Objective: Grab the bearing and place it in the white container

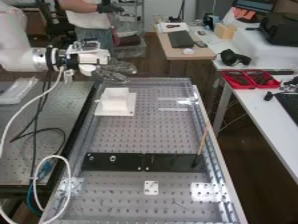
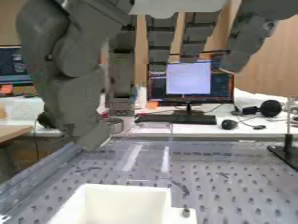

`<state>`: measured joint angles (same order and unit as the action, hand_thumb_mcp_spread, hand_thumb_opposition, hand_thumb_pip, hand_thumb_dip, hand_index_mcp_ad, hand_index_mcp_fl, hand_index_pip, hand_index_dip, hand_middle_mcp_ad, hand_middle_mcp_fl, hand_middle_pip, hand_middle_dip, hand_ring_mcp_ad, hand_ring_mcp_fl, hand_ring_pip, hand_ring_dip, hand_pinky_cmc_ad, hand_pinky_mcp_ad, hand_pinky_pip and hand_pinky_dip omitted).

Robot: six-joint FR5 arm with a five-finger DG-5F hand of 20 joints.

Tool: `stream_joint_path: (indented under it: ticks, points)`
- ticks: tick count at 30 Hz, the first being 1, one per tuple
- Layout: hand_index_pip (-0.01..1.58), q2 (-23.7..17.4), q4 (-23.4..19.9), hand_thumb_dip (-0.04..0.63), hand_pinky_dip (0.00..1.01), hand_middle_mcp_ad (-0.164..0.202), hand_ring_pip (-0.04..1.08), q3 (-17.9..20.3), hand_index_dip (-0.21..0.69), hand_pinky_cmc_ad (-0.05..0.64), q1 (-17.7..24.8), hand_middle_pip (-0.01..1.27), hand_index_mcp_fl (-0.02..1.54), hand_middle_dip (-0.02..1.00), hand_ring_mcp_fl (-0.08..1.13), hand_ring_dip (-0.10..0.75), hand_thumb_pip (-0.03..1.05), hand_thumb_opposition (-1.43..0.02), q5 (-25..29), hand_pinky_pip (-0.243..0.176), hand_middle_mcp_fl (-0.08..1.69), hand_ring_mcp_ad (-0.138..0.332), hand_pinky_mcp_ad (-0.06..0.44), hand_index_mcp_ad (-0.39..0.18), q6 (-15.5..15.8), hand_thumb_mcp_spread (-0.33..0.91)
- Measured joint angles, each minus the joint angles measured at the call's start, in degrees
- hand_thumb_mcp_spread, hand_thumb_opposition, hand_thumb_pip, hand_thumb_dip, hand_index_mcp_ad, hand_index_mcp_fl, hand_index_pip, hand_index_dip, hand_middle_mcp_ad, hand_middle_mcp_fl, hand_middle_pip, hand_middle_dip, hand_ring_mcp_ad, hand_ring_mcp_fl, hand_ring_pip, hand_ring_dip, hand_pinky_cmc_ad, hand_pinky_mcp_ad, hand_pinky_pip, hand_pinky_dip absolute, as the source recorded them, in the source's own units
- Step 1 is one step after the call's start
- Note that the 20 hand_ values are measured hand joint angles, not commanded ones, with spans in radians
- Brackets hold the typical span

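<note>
Bearing position is uncertain, and whether the hand (image 1: pixel 114 71), upper left of the high view, is gripping it I cannot tell. The white container (image 1: pixel 116 103) sits just below in frame; an off-centre descent could clip its wall and shift it.

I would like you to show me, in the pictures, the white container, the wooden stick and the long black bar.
White container (image 1: pixel 114 104): high view, on its side wall.
Wooden stick (image 1: pixel 202 141): high view, near the middle of its length.
Long black bar (image 1: pixel 174 162): high view, on its top face.
</note>
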<state>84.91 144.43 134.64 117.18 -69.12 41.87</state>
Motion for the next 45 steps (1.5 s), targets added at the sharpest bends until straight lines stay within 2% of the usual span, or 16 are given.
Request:
stream_joint_path:
  ticks: [6, 9, 22, 32, 38, 41, 45]
  points:
    - [1.22, -0.2, -3.9, 0.332, 0.18, 0.044, 0.09, 3.3, 0.126, 0.365, 6.0, 0.14, 0.42, 0.19, 0.01, 0.075, 0.58, -0.86, 11.2, -0.065, 0.10, 0.099, 0.279, -0.136, -3.8, 0.42]
    - [1.22, 0.2, -5.4, 0.332, 0.18, 0.044, 0.09, 4.3, 0.126, 0.361, 7.1, 0.14, 0.42, 0.19, 0.01, 0.075, 0.58, -0.86, 12.3, -0.065, 0.09, 0.101, 0.279, -0.136, -4.3, 0.42]
    - [1.22, 2.2, -7.3, 0.332, 0.18, 0.044, 0.10, 4.9, 0.124, 0.361, 7.5, 0.14, 0.42, 0.19, 0.01, 0.082, 0.58, -0.86, 11.1, -0.065, 0.09, 0.101, 0.279, -0.136, -3.3, 0.42]
    - [1.22, 7.1, -7.6, 0.332, 0.18, 0.044, 0.10, 3.5, 0.124, 0.365, 6.0, 0.14, 0.42, 0.19, 0.01, 0.082, 0.58, -0.87, 8.0, -0.065, 0.09, 0.101, 0.279, -0.136, -5.1, 0.42]
    - [1.22, 8.2, -6.6, 0.332, 0.18, 0.044, 0.10, 2.6, 0.126, 0.361, 5.5, 0.14, 0.40, 0.19, 0.01, 0.084, 0.58, -0.87, 7.4, -0.065, 0.10, 0.101, 0.279, -0.138, -5.6, 0.42]
    - [1.17, 8.3, -5.5, 0.332, 0.18, 0.044, 0.10, 2.3, 0.126, 0.361, 5.4, 0.13, 0.27, 0.19, 0.01, 0.084, 0.58, -0.87, 7.3, -0.065, 0.08, 0.101, 0.279, -0.140, -5.7, 0.42]
    - [0.93, 8.5, -2.6, 0.316, 0.21, 0.044, 0.10, 1.4, 0.129, 0.361, 5.1, 0.14, 0.09, 0.19, 0.01, 0.084, 0.58, -0.85, 7.2, -0.075, 0.02, 0.099, 0.278, -0.138, -6.4, 0.39]
